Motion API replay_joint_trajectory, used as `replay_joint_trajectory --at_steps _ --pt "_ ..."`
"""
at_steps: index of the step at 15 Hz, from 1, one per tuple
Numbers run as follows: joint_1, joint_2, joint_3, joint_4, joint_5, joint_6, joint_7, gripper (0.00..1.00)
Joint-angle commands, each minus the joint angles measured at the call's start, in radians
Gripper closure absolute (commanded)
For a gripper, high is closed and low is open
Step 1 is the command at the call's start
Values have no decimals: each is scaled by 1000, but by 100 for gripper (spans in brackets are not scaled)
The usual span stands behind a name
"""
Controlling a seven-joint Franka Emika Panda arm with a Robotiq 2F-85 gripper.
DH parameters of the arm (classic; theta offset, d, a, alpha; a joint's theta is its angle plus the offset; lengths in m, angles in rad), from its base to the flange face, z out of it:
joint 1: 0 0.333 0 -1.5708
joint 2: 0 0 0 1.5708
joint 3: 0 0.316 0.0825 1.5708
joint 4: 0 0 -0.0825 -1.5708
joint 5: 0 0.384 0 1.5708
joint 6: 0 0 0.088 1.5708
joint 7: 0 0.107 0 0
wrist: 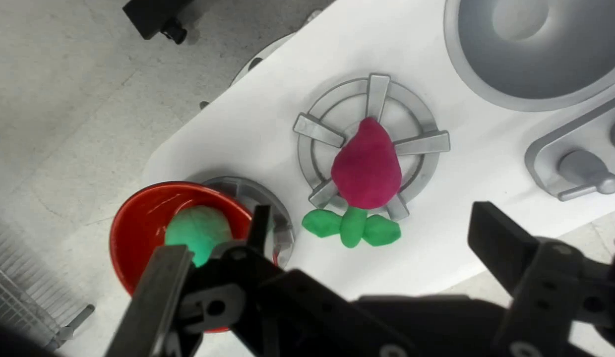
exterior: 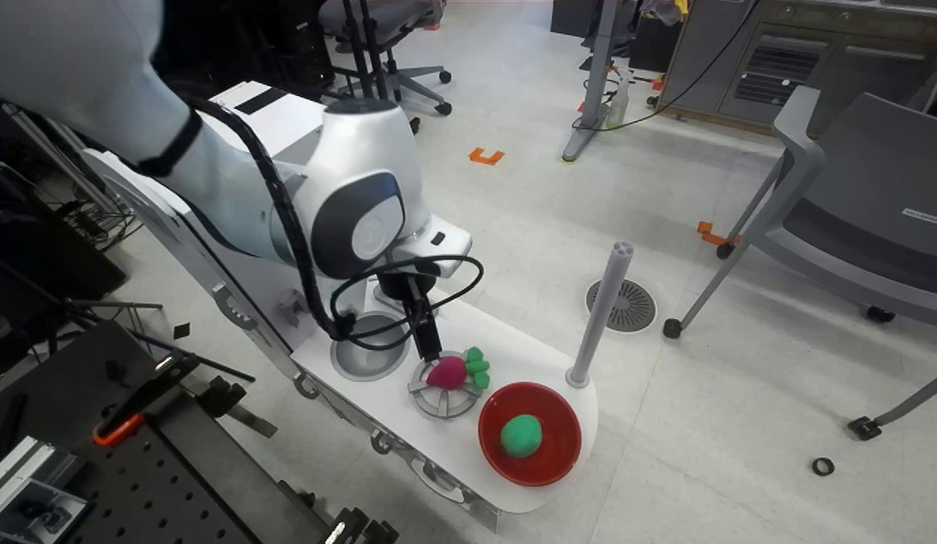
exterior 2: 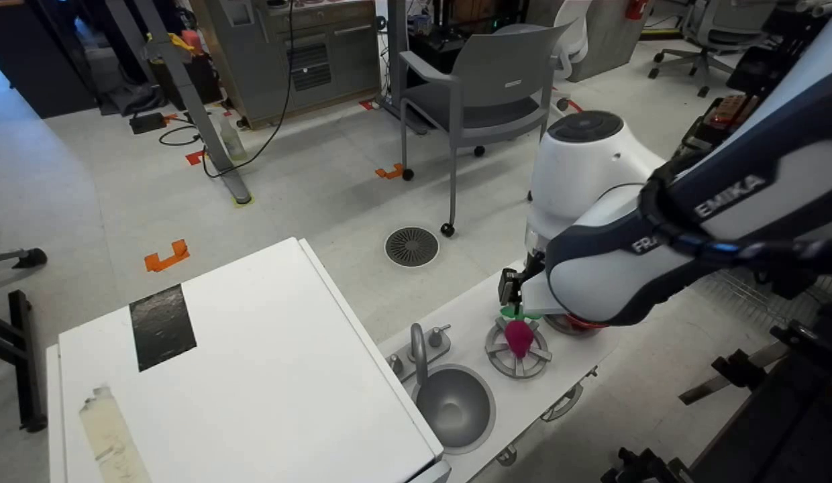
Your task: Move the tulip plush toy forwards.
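The tulip plush toy lies on a grey toy stove burner, its magenta head on the grate and its green stem and leaves past the burner's edge. It shows in both exterior views (exterior: 447, 372) (exterior 2: 518, 337) and in full in the wrist view (wrist: 367, 171). My gripper (wrist: 372, 225) is open and empty, its two black fingers spread wide apart. In the wrist view the green leaves lie between the fingertips, apart from both. In the exterior views the gripper (exterior: 428, 344) (exterior 2: 513, 285) points down above the counter, close by the toy; its exact height is hard to tell.
A red bowl (exterior: 567, 423) holding a green ball (exterior: 521, 436) stands beside the burner (wrist: 305, 158). A grey sink (wrist: 454, 59) with faucet (exterior 2: 417, 349) lies on the other side. A grey post (exterior: 604, 310) rises at the counter edge. A tall white cabinet (exterior 2: 255, 376) adjoins the sink.
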Motion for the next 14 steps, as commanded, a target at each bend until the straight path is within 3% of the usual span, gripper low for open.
replay_joint_trajectory --at_steps 1,9,10,12,14 --pt "44 236 -40 248 82 19 20 0" --pt "83 584 -102 655 119 -56 77 0" --pt "96 517 -108 559 111 -31 88 0" --pt "100 521 -110 563 115 -49 117 26" --pt "106 515 -108 557 110 -75 133 42"
